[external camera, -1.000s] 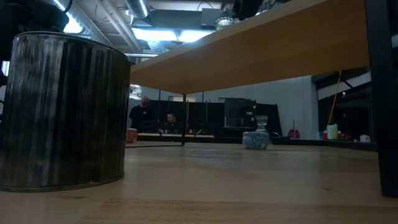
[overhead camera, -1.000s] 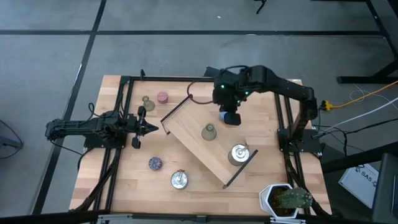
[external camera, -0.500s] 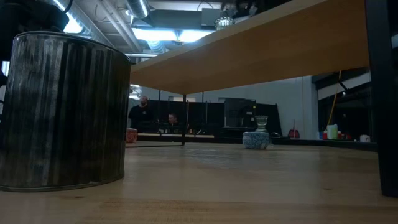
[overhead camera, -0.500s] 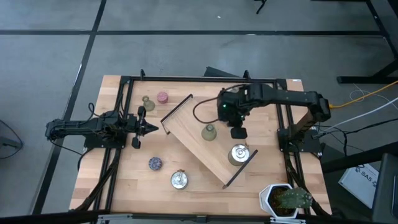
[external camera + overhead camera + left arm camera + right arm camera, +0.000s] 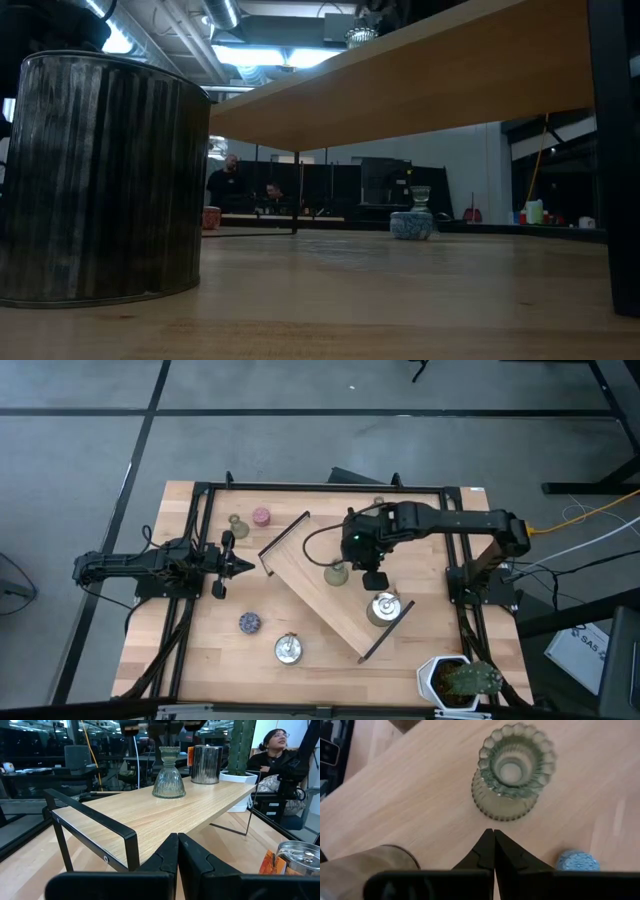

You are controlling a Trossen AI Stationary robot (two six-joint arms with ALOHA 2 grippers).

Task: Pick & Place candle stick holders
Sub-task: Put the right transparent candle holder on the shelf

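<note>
Olive-green holder [image 5: 336, 571] standing upright mid-tray [image 5: 300, 555], placed there, nothing gripping it. My right gripper [image 5: 493, 836] hovering just beside it, fingers pressed together, empty. My left gripper [image 5: 177, 851] waiting near table's left edge, fingers together.

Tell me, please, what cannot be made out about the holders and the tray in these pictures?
- High view: the right arm's fingers, shut, cover part of the tray beside the green holder.
- Low view: a silver holder close to the lens blocks the left of the table; the tray's underside hides most of what stands on it.
- Left wrist view: a second silver holder is cut off by the edge.
- Right wrist view: the blue holder is half hidden behind that arm's fingers.
</note>
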